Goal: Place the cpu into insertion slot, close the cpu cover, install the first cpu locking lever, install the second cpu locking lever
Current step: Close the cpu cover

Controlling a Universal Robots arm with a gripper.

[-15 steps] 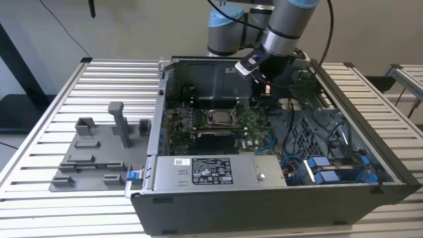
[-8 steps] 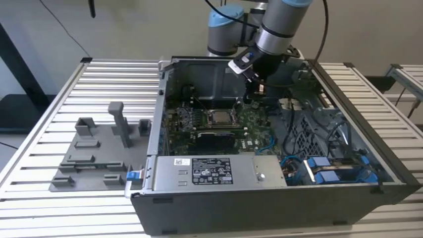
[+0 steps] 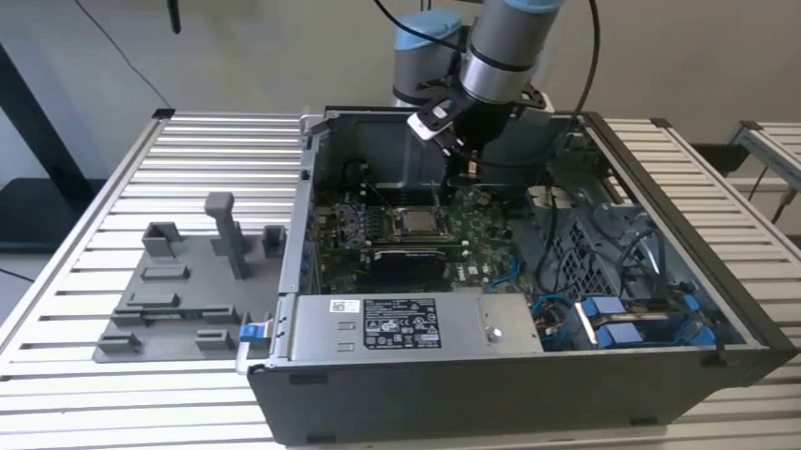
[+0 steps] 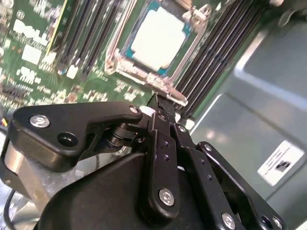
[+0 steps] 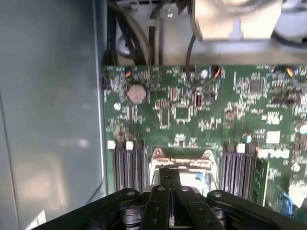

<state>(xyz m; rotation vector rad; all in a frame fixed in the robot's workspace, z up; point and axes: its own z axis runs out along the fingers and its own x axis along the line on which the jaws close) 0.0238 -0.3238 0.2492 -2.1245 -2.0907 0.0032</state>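
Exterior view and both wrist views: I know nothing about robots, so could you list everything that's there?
table: one, silver, slatted, beneath the case
computer case: one, dark grey, open, on the table
fixture: one, grey, on the table, exterior view's left
circuit board: one, green, inside the case
insertion slot: one, silver-rimmed, mid-board
cpu: one, pale grey, lying in the insertion slot
memory slots: several, black, either side of the insertion slot
coin battery: one, silvery, on the circuit board
connectors: a few, blue, in the case, exterior view's right
robot arm: one, grey with blue caps, reaching into the case
pincer: one, black, shut, above the insertion slot's edge
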